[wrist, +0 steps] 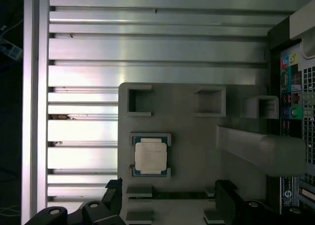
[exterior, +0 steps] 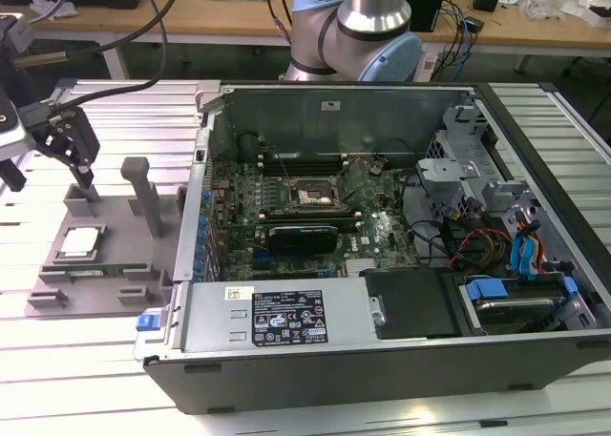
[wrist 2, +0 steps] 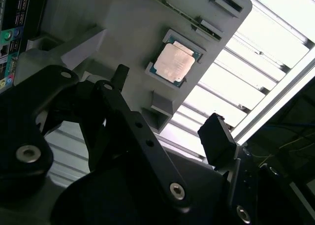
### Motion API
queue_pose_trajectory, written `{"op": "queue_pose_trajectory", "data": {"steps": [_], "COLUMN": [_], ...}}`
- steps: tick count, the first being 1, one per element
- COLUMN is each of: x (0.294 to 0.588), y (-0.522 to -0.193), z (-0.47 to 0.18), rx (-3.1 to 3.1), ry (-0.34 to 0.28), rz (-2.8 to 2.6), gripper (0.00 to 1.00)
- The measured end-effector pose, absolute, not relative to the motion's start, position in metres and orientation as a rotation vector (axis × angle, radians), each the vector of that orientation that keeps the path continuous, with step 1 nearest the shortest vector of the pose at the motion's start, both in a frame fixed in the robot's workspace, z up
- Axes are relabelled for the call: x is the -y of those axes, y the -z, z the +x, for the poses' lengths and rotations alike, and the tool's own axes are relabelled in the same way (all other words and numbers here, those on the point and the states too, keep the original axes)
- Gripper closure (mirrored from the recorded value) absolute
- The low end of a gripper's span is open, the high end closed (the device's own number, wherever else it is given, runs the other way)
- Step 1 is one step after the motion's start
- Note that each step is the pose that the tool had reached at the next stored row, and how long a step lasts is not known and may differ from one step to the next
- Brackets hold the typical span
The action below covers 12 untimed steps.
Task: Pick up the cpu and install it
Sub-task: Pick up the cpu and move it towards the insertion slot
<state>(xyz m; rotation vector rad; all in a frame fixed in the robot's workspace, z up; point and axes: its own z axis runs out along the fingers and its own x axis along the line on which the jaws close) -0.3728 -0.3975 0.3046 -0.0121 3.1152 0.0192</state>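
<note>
A grey tray (exterior: 122, 234) lies on a slatted metal table (exterior: 95, 379), with an open computer case (exterior: 286, 355) just beside the tray on the exterior view's right. The cpu (exterior: 79, 242), a square silver chip, lies flat and untouched in a shallow recess of the tray. The black gripper (exterior: 84, 174) hangs over the tray's back edge as the exterior view shows it. Its two fingers are spread wide with nothing between them. In the first wrist view the cpu (wrist: 150, 156) sits ahead of the gripper (wrist: 170, 186) rather than inside it. It is closer to one finger than the other, with its edges roughly square to the line across the fingers. The gripper's height above the tray is hard to judge, though it appears clear of it.
</note>
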Motion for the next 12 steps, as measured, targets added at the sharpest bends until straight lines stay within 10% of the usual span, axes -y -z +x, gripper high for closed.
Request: {"op": "queue_pose_trajectory", "data": {"steps": [12], "x": [0.3975], "y": [-0.298], "z": [-0.3728], "rx": [-3.115], "ry": [-0.019], "rz": [-0.012], "gripper": [0.16]}}
